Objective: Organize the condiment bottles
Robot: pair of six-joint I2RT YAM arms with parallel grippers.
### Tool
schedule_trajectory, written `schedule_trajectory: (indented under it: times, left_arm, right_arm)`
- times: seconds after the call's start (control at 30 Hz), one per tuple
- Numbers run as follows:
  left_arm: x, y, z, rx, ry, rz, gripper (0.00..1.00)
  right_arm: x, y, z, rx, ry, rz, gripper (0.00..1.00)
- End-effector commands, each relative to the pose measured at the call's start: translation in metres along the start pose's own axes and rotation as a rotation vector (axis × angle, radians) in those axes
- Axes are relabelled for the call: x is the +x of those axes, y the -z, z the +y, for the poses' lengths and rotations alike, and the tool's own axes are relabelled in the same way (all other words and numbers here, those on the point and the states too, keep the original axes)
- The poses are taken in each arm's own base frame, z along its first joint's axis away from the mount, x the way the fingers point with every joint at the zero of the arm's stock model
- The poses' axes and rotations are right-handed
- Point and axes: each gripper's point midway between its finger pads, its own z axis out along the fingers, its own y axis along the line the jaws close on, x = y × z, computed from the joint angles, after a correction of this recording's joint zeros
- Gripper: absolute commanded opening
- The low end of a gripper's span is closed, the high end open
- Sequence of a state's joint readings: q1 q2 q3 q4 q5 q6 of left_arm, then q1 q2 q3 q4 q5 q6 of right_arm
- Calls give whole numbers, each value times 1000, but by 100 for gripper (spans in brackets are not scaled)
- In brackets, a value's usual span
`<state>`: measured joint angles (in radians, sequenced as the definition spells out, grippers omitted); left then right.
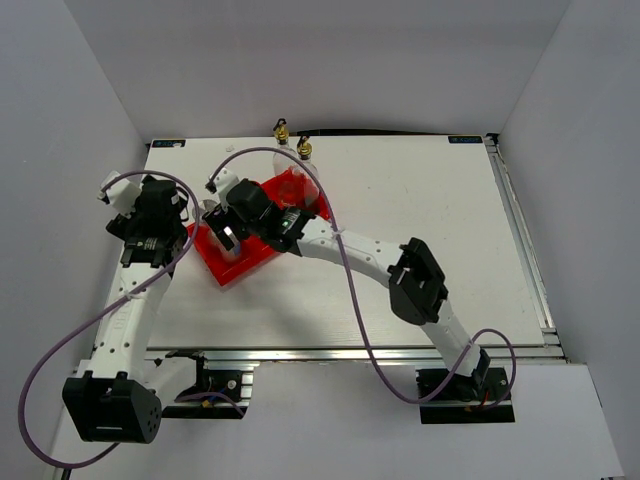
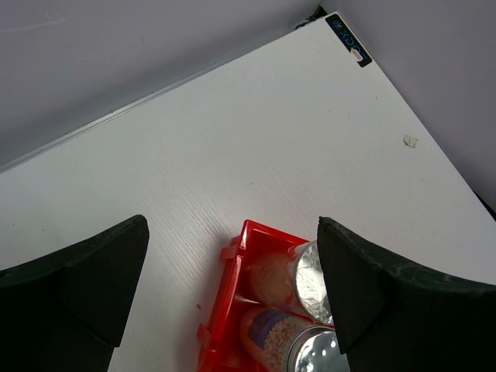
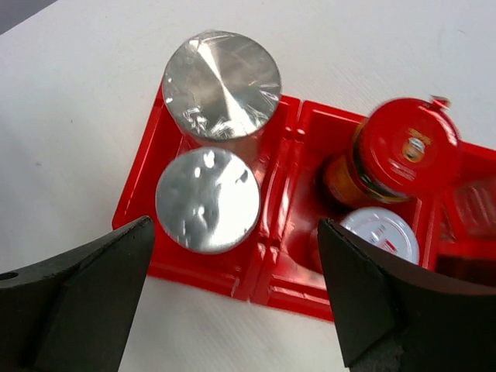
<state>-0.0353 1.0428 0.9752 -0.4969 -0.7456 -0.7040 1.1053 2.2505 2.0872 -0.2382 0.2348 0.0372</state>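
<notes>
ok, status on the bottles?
Left tool open, right tool open over red tray. Shakers, red-lidded jar in tray; glass bottles at far end. Nothing blocking.

A red plastic tray point(image 1: 238, 263) sat on the left half of the white counter point(image 1: 430, 220), turned at an angle to its edges. Raised ridges split it into compartments. Plain pale walls point(image 1: 300, 60) closed in the back and both sides. A small dark sticker point(image 2: 349, 37) marked one corner of the counter, and a tiny pale scrap point(image 2: 410, 141) lay near its edge. An aluminium rail point(image 1: 350, 352) ran along the near side.
</notes>
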Motion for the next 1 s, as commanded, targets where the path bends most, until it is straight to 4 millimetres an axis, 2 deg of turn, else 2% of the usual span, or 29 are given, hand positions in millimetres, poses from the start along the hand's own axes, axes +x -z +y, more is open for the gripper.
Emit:
schedule_trajectory:
  times: [0.0, 0.03, 0.1, 0.13, 0.17, 0.2, 0.23, 0.27, 0.3, 0.33, 0.37, 0.4, 0.43, 0.47, 0.5, 0.53, 0.57, 0.6, 0.63, 0.77, 0.87, 0.97]
  left_arm:
    - [-22, 6, -9, 31, 15, -34, 98]
    - [-23, 6, -10, 33, 13, -35, 98]
    - [-24, 7, -9, 34, 12, -40, 98]
    - [-24, 7, -8, 34, 12, -41, 98]
    - [-26, 9, -7, 38, 15, -46, 98]
    - [-24, 9, -7, 39, 13, -47, 98]
    - [-25, 10, -5, 40, 14, -51, 98]
    - [-24, 9, -3, 36, 13, -54, 98]
    - [-23, 10, -2, 45, 19, -60, 98]
    - [-21, 10, -3, 53, 19, -62, 98]
    - [-19, 9, -3, 62, 5, -60, 98]
    - [-18, 8, -5, 71, 5, -62, 98]
    - [-11, 6, -3, 68, -12, -54, 98]
    - [-9, 4, -3, 67, -18, -50, 98]
    - [-6, 2, -2, 64, -22, -46, 98]
    - [-1, 1, 0, 61, -28, -40, 98]
    - [1, 0, -2, 70, -23, -40, 98]
    - [3, 0, -2, 80, -19, -41, 98]
    - [9, -1, 2, 83, -21, -39, 98]
    - [11, 2, -1, 119, -6, -39, 98]
    - [6, 5, 2, 113, 13, -57, 98]
    - [3, 8, 3, 125, 32, -70, 98]
  right_arm:
    - [-72, 65, -24, 77, -32, -158, 89]
    - [-74, 84, -31, 90, -42, -169, 89]
    - [-81, 105, -38, 107, -54, -210, 89]
    - [-97, 133, -46, 116, -71, -260, 89]
    - [-74, 135, -58, 147, -73, -219, 89]
    - [-85, 162, -69, 165, -98, -263, 90]
    - [-76, 170, -90, 206, -122, -253, 89]
    - [-40, 169, -101, 230, -163, -188, 89]
    - [-44, 195, -116, 249, -205, -227, 90]
    - [-29, 204, -146, 306, -247, -223, 89]
    - [18, 205, -161, 362, -293, -158, 89]
    - [21, 231, -179, 414, -337, -198, 89]
    - [41, 246, -210, 518, -380, -191, 89]
    - [58, 257, -221, 566, -418, -183, 89]
    - [88, 273, -228, 614, -437, -159, 90]
    - [104, 284, -241, 670, -456, -157, 89]
    - [127, 299, -244, 725, -466, -160, 89]
    - [134, 304, -246, 748, -470, -175, 89]
    - [132, 309, -250, 770, -475, -221, 89]
    - [138, 327, -254, 828, -501, -266, 89]
    - [138, 331, -257, 852, -515, -259, 90]
    - [149, 327, -256, 857, -509, -207, 89]
